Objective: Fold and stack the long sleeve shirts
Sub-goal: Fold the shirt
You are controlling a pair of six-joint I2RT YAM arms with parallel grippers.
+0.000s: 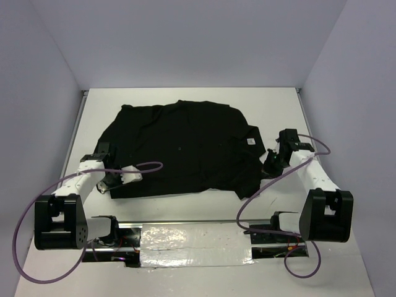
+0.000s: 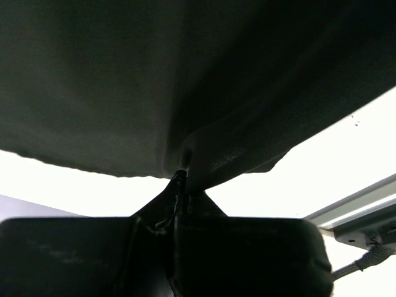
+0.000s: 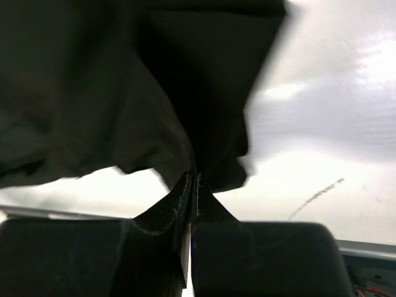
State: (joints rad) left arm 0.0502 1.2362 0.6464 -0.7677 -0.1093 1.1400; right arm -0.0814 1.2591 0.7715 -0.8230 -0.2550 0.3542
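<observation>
So we find the shirt (image 1: 185,143) lying spread on the table (image 1: 281,108), turned sideways with its white label (image 1: 250,141) toward the right arm. The left gripper (image 2: 180,185) is closed tight, a fold of the shirt's near-left edge nipped between its fingers. The right gripper (image 3: 193,185) is likewise clamped on black cloth at the near-right edge, not far from the label. That wrist view is blurred, so we cannot say whether it has sleeve or shoulder.

We judge that the two pinches sit at opposite ends of the near side for a reason: lifted together, they would carry that whole edge up and over as one even fold (a single grip would only drag a corner). Most of the cloth rests flat, so the fold looks barely begun.
</observation>
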